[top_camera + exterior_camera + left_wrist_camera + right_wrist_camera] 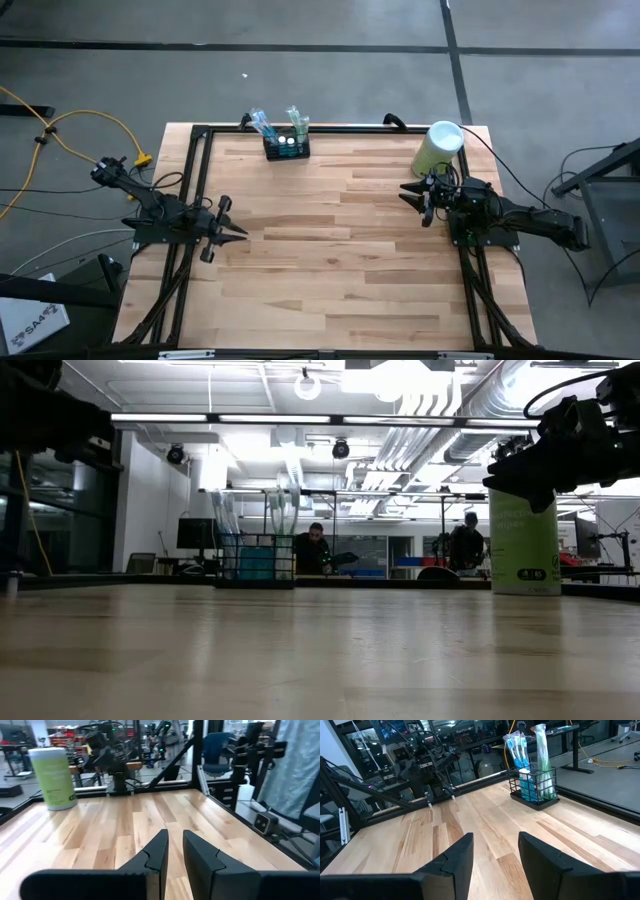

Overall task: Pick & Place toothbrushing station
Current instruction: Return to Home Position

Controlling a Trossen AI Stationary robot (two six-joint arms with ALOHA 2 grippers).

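Black wire caddy [286,148]: green, blue toothbrushes [297,120] loaded. Left gripper [240,232] narrow gap, right gripper [405,192] wider, both empty. Loading apparently done; right arm still, left arm moving.

The left gripper [175,835] hangs over the wooden table [125,820], its fingers [156,856] a narrow slit apart. A green cylinder [52,777] stands at the far edge.

Left jaws seemingly near-closed, right jaws parted
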